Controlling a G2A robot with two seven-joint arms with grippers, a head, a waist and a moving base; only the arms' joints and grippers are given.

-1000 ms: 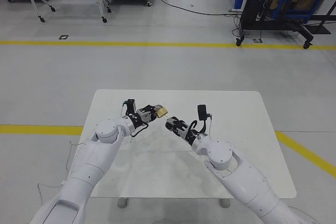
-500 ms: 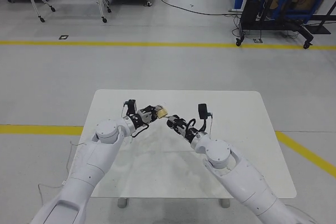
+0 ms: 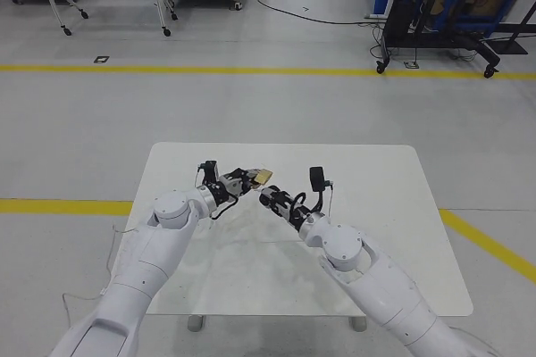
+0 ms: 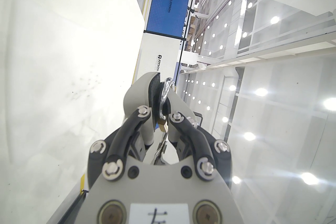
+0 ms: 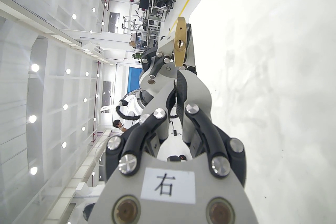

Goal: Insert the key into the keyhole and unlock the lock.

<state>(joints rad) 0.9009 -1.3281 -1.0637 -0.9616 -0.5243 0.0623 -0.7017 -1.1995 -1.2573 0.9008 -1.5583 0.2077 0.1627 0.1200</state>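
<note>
White tabletop [image 3: 411, 205] lies under both arms, with yellow floor tape [image 3: 250, 70] beyond. Above it, the left gripper [image 4: 162, 86] has its fingers clenched on a brass padlock with silver shackle [image 3: 262, 173]. The left wrist view shows the pinched shackle. The right wrist view shows the keyhole [image 5: 180, 44] facing the right gripper [image 5: 180, 75], just beside it. That gripper's fingers are pressed together; I cannot tell whether they pinch the key. A white printed label [image 5: 168, 187] marks its housing.

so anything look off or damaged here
nothing stands out: the brass padlock is clamped in the left gripper over the white table, its keyhole facing the shut right gripper. no damage or spill that i can see
</note>
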